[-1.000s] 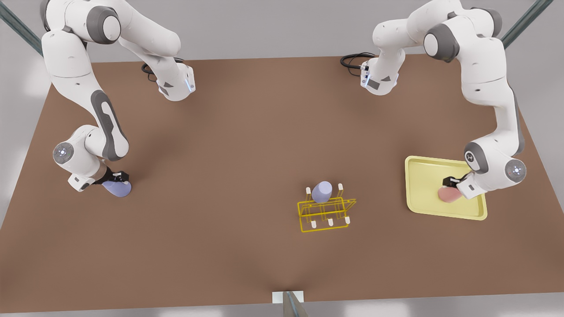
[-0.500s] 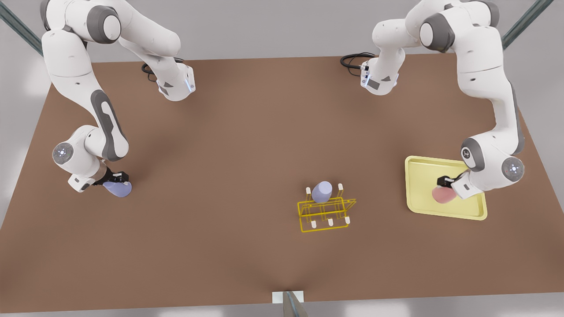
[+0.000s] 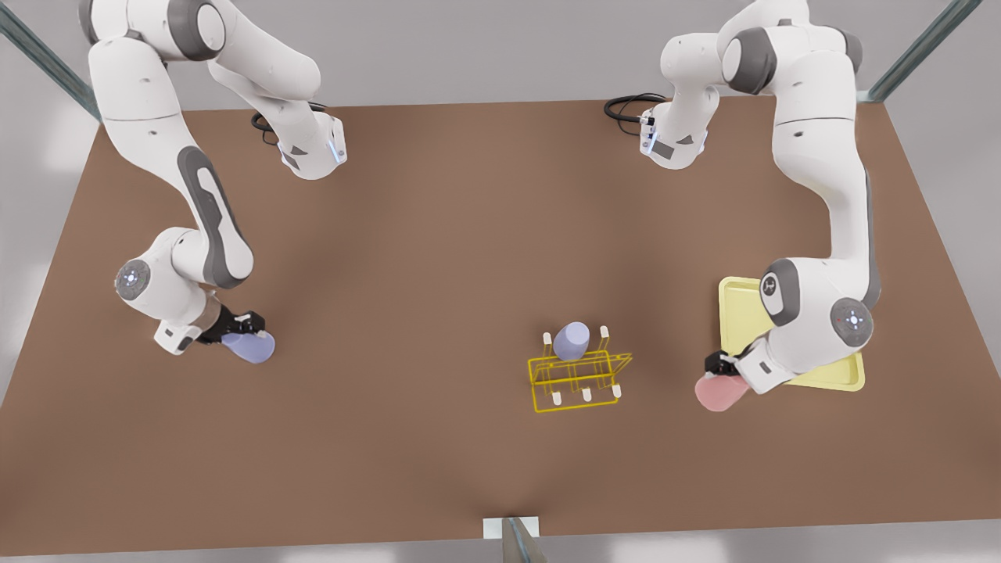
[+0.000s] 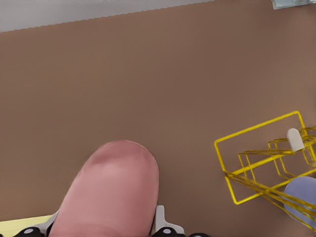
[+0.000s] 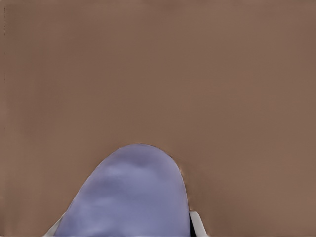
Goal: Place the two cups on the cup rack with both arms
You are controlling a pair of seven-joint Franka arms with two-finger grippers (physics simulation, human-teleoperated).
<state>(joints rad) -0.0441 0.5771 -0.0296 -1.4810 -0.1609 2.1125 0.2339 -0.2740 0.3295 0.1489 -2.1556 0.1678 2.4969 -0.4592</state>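
Currently both carrying: left end effector [image 3: 718, 366] pinching pink cup [image 3: 717, 393] at lower right, right end effector [image 3: 249, 322] pinching lavender cup [image 3: 250, 347] lower left; next, seat each on yellow cup rack [image 3: 579, 379] pegs.

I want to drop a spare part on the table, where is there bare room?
Bare table runs between the held lavender cup and the cup rack, and along the near edge. Crowded: between rack and pink cup, and around the yellow tray. The rack already carries another lavender cup.
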